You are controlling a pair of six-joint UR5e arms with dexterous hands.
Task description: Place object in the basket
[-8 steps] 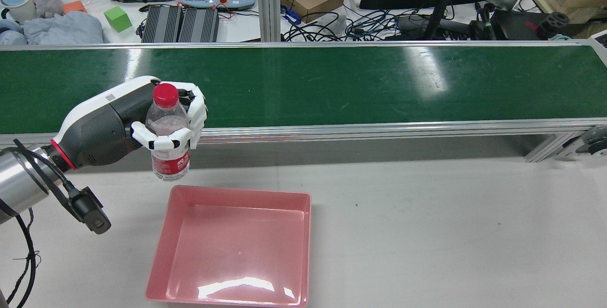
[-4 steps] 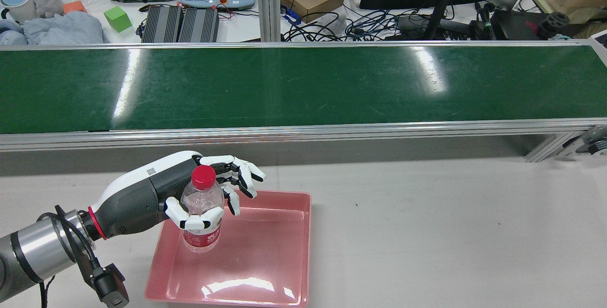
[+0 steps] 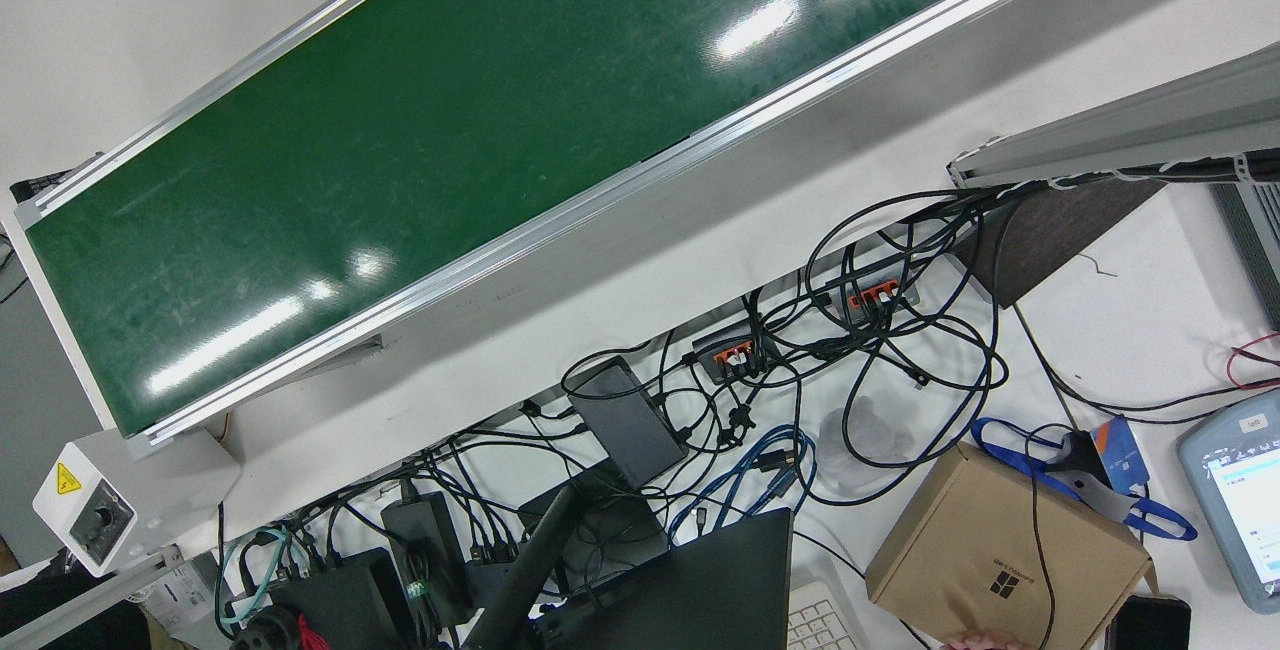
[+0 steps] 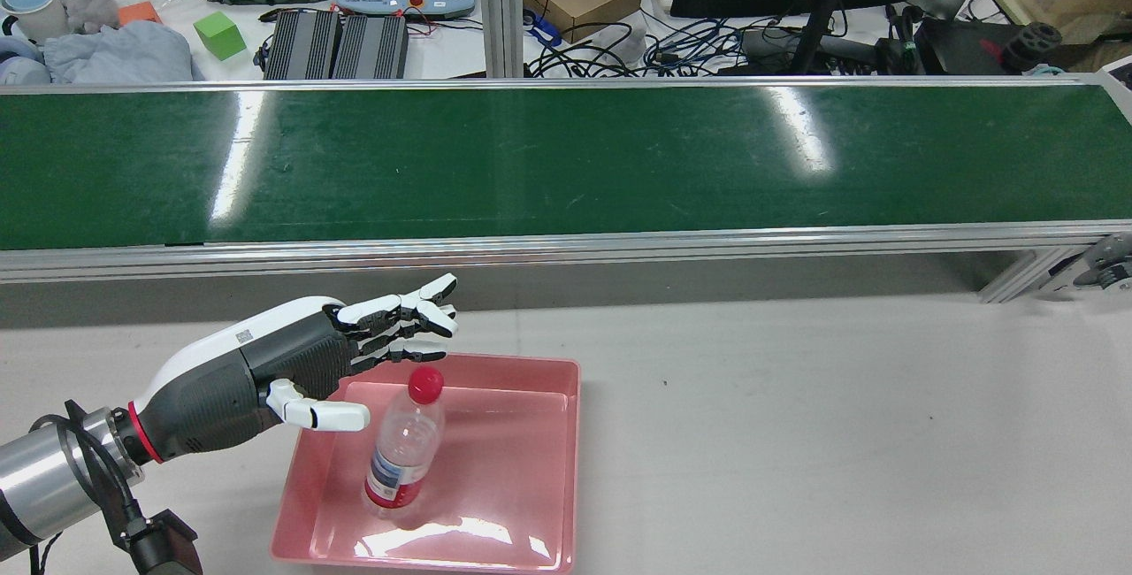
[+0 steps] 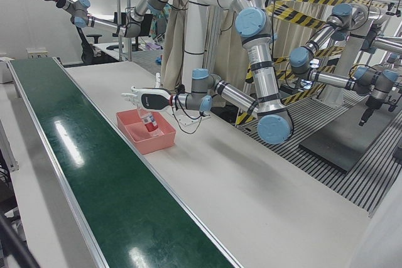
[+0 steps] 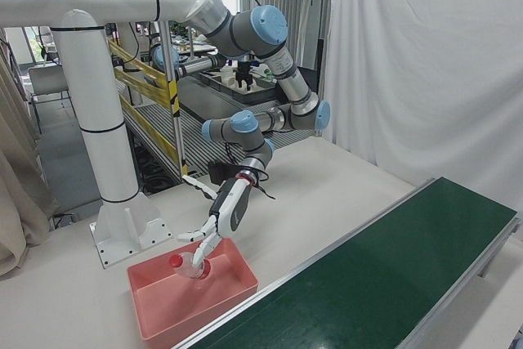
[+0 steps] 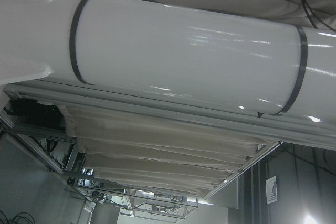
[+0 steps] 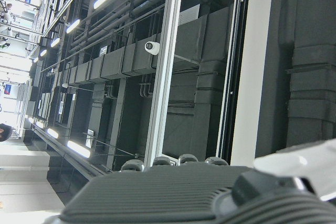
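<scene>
Bottle (image 4: 405, 447) leans inside the pink basket (image 4: 566, 469), lower left of the rear view. Left hand (image 4: 354, 354) hovers beside its cap, fingers spread, holding nothing. Best to lift straight away, avoiding the cap.

left arm (image 4: 53, 478) cropped (rear view), bottle (image 5: 149, 122) tiny

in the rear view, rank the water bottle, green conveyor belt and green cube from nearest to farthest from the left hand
1. water bottle, just right of the left hand, in the pink basket.
2. green conveyor belt, beyond the hand.
3. green cube, past the belt.
</scene>
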